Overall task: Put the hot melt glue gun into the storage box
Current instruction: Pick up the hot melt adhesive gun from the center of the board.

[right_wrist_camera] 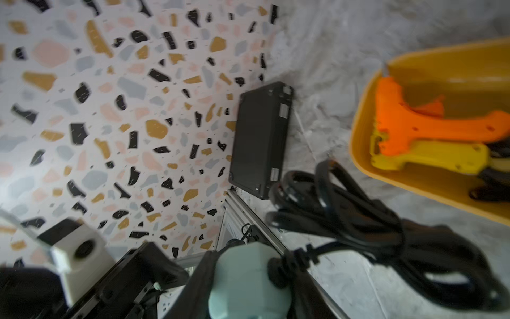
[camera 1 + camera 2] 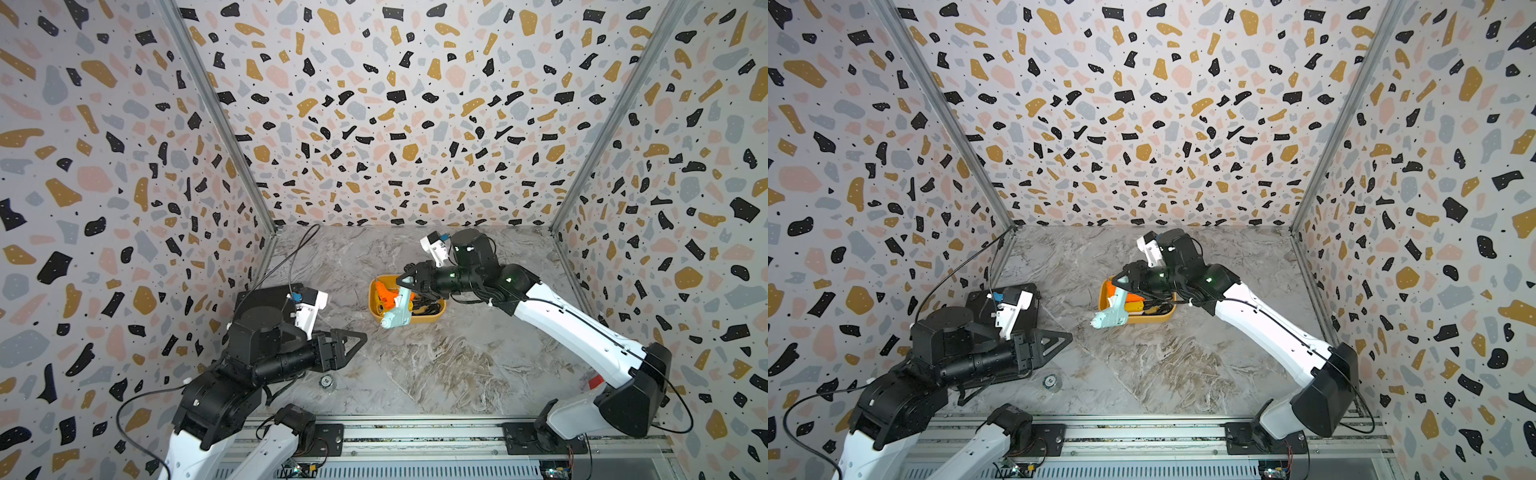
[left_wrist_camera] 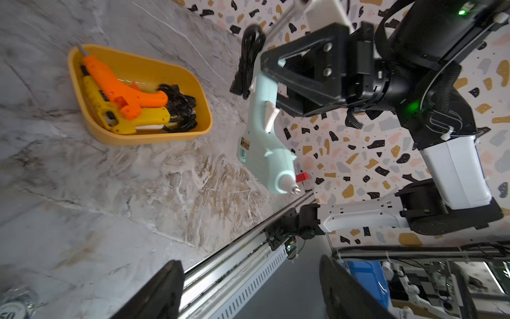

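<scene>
Above the marble table [image 2: 457, 365], aim for the middle of the yellow box [image 2: 415, 321]. Hanging over its near rim in both top views, nozzle poking outside: the pale green glue gun [image 2: 394, 316], not yet in. Pinched at the handle by the right gripper [image 3: 278, 82]; nothing between the wide-spread fingers of the left gripper [image 2: 353, 343], well apart. Carry farther in, tilt flat beside the orange gun [image 3: 121, 94], gather in the dangling black cord [image 3: 248, 60], then let go.
</scene>
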Available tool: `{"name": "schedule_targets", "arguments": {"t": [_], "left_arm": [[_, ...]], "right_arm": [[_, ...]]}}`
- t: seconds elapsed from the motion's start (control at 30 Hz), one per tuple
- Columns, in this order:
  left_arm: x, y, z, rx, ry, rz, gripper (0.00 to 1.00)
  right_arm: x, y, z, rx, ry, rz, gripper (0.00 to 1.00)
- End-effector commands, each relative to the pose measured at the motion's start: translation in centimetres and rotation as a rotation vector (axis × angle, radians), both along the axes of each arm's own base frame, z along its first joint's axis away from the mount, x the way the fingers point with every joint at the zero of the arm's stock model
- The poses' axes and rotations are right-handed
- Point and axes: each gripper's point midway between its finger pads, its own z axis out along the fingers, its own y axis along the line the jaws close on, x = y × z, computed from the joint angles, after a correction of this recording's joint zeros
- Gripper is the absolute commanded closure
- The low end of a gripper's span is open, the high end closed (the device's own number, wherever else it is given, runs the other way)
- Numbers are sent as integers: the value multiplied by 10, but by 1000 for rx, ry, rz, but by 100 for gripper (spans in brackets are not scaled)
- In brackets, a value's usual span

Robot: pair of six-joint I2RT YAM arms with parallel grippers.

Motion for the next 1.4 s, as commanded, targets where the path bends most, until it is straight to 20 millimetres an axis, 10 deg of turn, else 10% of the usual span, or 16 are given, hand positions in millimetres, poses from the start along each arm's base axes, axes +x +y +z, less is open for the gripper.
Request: {"name": "schedule_targets", "arguments": {"t": [0.0,0.57,1.37], "left_arm": [[12,19,-6,89,-37,104,19],[58,13,-38,49,64,253,17],[99,-53,-54,-37,115,170,21]], "right_arm": [[-7,-18,-29,-97,259,-175,100],[16,-54,-66,-242,498,-614,100],[12,-24,-67,-228,502,-586,100]]}}
